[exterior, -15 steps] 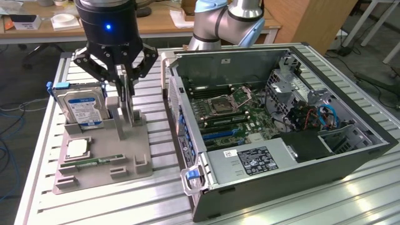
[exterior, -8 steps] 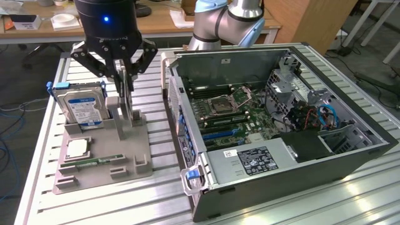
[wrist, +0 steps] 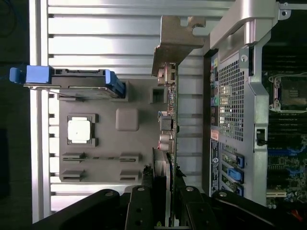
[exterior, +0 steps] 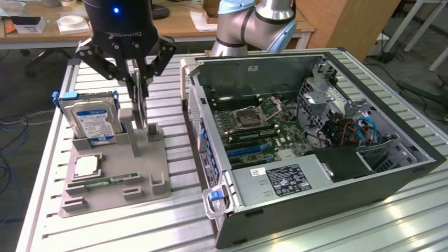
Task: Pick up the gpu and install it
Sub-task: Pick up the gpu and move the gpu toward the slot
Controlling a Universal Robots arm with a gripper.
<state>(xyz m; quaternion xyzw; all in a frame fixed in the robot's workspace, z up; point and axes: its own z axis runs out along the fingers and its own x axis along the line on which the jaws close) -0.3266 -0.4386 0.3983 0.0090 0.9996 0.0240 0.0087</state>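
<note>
Background: wooden desk with small items behind the robot arm.
Surface: table of metal slats, carrying a grey holder and an open case.
Gripper: the black gripper hangs over the holder, its fingers clenched on the gpu from both faces; in the wrist view the gripper pinches the card's upper edge.
Gpu: upright on edge and seen edge-on, at the holder's slot between two grey posts. Whether its lower edge sits in the slot or is just clear of it, I cannot tell.
Gpu, wrist view: the gpu runs beside the case's rear panel, with its silver bracket at the far end.
Drive: the drive, with a blue-white label, stands upright in the holder, near the gpu on the exterior view's left.
Chip: the chip lies flat in a holder recess.
Stick: the green stick stands on its long edge beside the chip.
Case: side open, with the board exposed.
</note>
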